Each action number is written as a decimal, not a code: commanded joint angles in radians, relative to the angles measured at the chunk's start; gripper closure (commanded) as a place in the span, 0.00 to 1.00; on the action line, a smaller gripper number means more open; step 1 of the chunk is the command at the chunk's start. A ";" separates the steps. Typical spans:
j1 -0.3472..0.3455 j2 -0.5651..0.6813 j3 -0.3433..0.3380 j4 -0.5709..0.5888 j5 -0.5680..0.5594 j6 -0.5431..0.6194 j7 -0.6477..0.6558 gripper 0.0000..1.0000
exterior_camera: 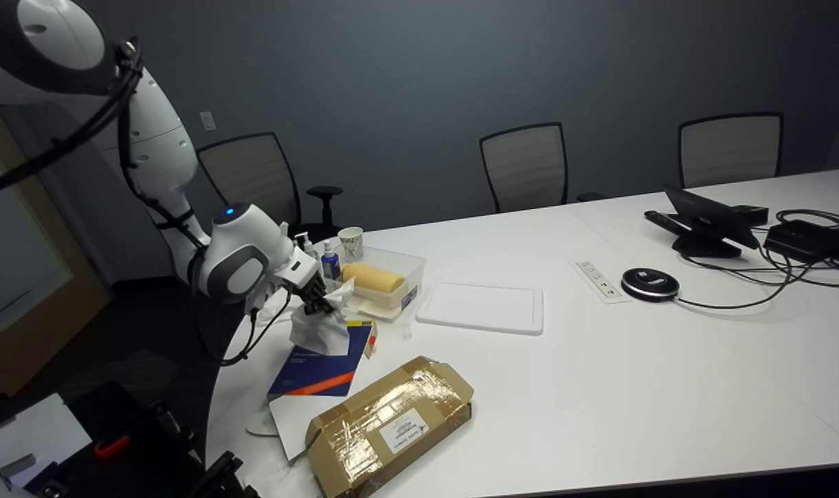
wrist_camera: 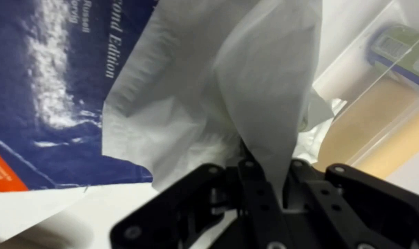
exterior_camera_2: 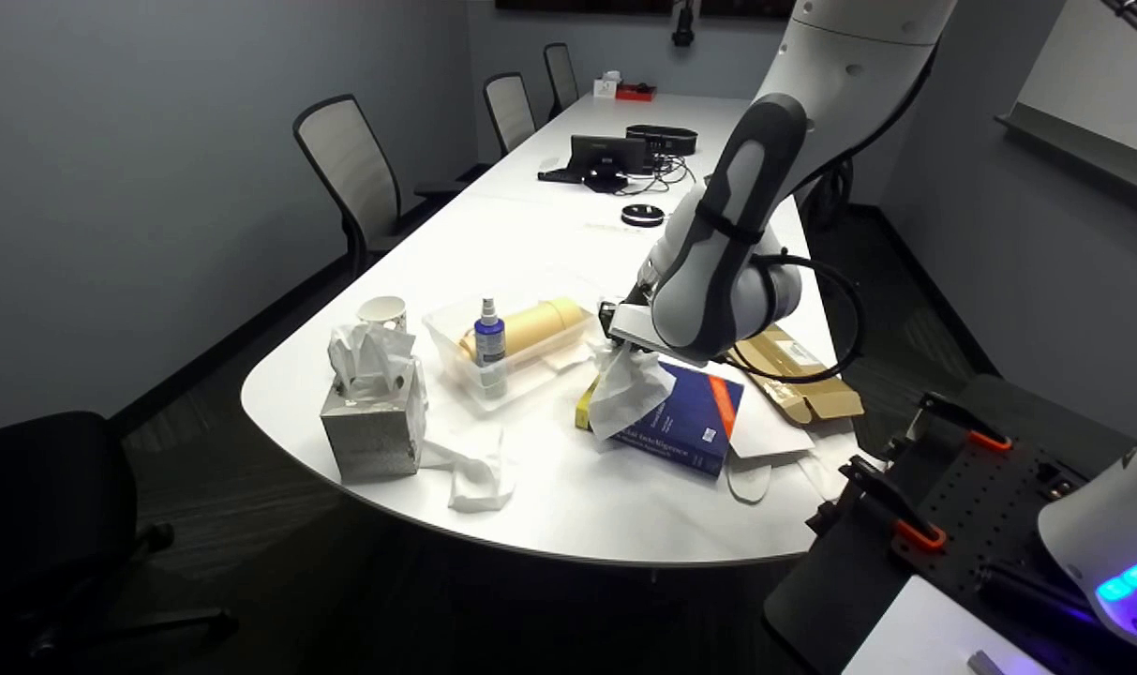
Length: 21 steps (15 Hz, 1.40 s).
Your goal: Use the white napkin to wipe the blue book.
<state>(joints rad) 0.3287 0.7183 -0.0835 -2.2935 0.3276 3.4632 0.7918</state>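
White napkin [wrist_camera: 192, 97] clamped in claw [wrist_camera: 273, 167], hanging beneath it, over part of blue book [wrist_camera: 74, 90]

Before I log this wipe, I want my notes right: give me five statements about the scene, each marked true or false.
1. The gripper holds the white napkin. True.
2. The orange-red strip on the blue book is uncovered. True.
3. The blue book stands upright. False: it lies cover up, with a cardboard box beside it.
4. A tissue sticks out of the tissue box. True.
5. The white napkin is folded into a neat flat square. False: it hangs crumpled over part of the blue book.
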 commanded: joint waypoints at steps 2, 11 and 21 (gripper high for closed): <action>-0.103 0.012 0.120 0.013 0.012 -0.003 -0.096 0.97; -0.119 -0.025 0.122 -0.114 0.088 -0.212 -0.120 0.97; 0.057 -0.231 -0.073 -0.210 0.027 -0.456 -0.087 0.97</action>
<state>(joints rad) 0.3698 0.5968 -0.1666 -2.4619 0.3916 3.0195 0.6971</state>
